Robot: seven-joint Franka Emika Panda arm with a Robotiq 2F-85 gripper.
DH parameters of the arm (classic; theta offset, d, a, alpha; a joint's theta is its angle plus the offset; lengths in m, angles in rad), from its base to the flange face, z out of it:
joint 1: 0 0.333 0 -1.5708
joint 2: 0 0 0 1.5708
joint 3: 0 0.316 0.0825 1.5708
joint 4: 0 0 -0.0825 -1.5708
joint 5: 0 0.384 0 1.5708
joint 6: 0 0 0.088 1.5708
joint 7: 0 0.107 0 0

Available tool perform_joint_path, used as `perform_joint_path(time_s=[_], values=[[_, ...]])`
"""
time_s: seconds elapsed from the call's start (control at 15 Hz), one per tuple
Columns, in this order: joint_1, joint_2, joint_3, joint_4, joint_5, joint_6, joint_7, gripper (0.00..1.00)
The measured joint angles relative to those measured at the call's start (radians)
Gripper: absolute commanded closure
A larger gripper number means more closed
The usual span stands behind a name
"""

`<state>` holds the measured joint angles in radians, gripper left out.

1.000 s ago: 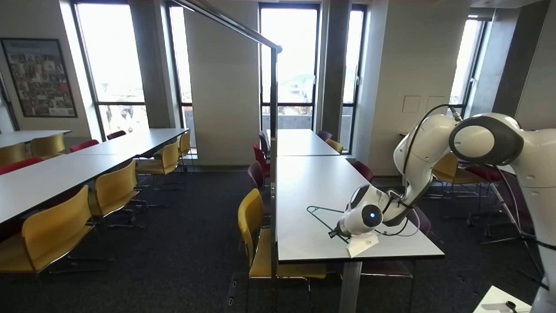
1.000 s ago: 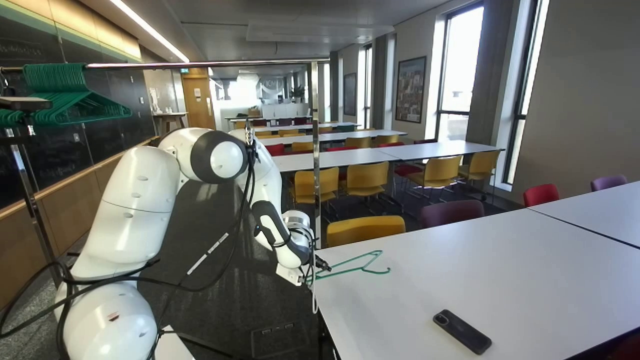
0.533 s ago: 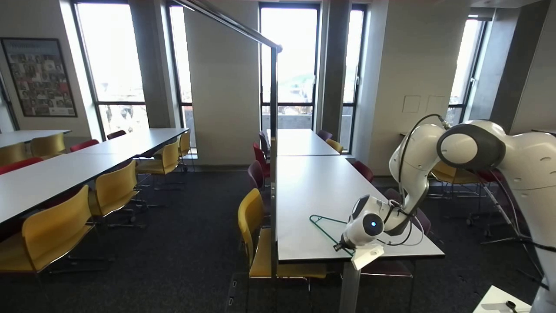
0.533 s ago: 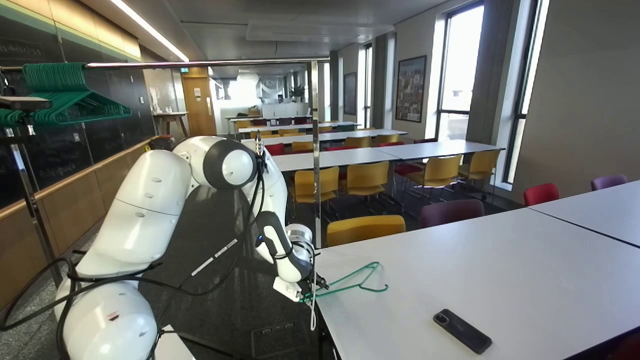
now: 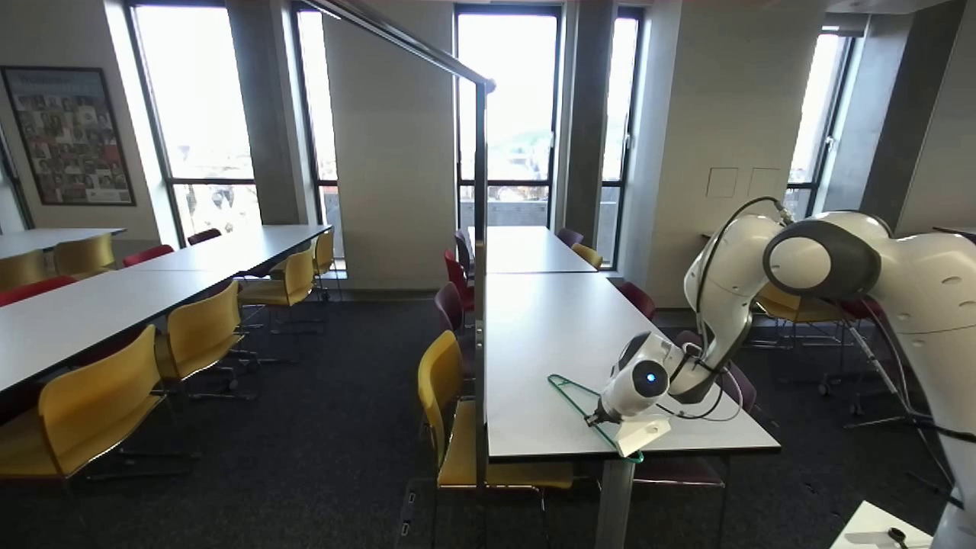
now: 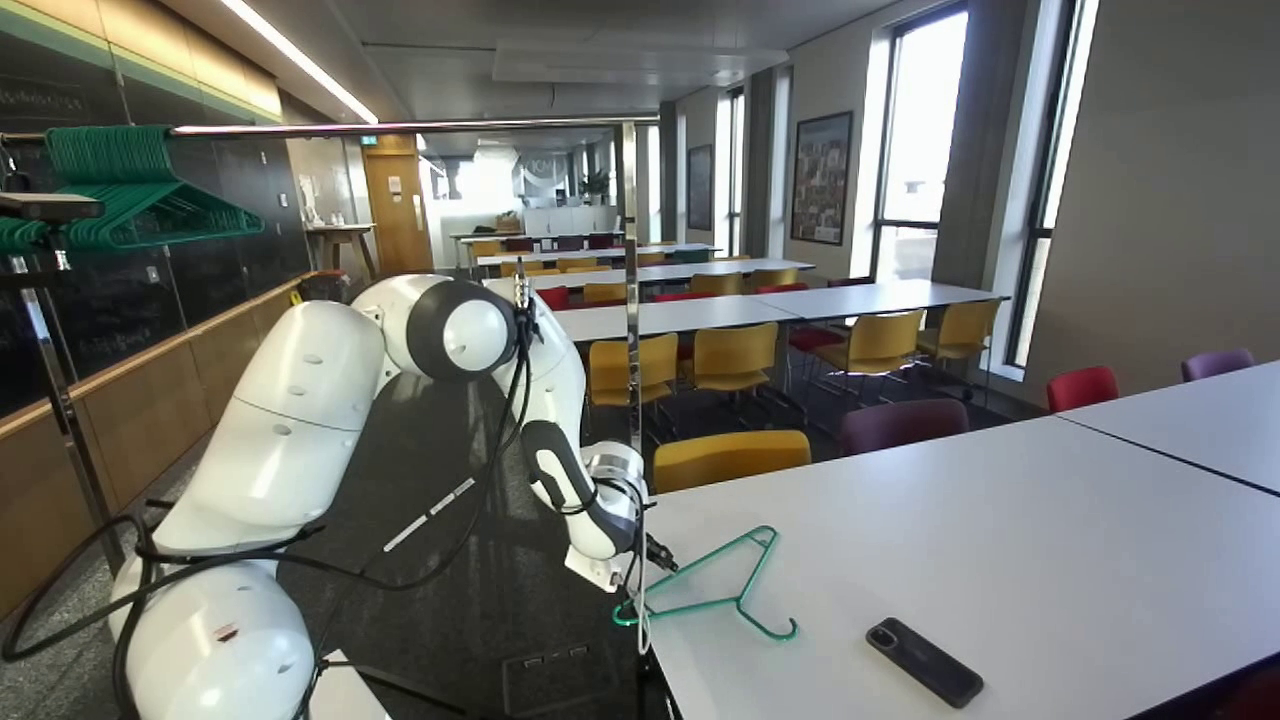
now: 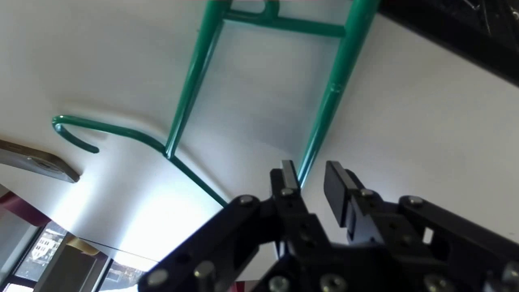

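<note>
The gripper stands with fingers apart, close to the green hanger. Slow, straight motion seems wise: one corner overhangs the surface.

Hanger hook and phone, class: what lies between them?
Only bare white tabletop lies between the hanger hook and the phone, in the wrist view and an exterior view.

Phone on the table — hanger near it, one end past the edge
</note>
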<state>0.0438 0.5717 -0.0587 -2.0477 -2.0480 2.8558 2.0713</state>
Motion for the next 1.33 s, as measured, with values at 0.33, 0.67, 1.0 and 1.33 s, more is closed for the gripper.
perform_joint_path(time_s=[0.33, 0.67, 1.0, 1.33], values=[[0.009, -0.007, -0.030, 0.028, 0.123, 0.030, -0.162, 0.04], [0.169, -0.097, -0.103, -0.143, 0.433, 0.030, -0.550, 0.00], [0.156, -0.238, 0.075, -0.322, 0.592, -0.013, -0.878, 0.00], [0.136, -0.404, 0.177, -0.414, 0.816, 0.173, -1.195, 0.00]])
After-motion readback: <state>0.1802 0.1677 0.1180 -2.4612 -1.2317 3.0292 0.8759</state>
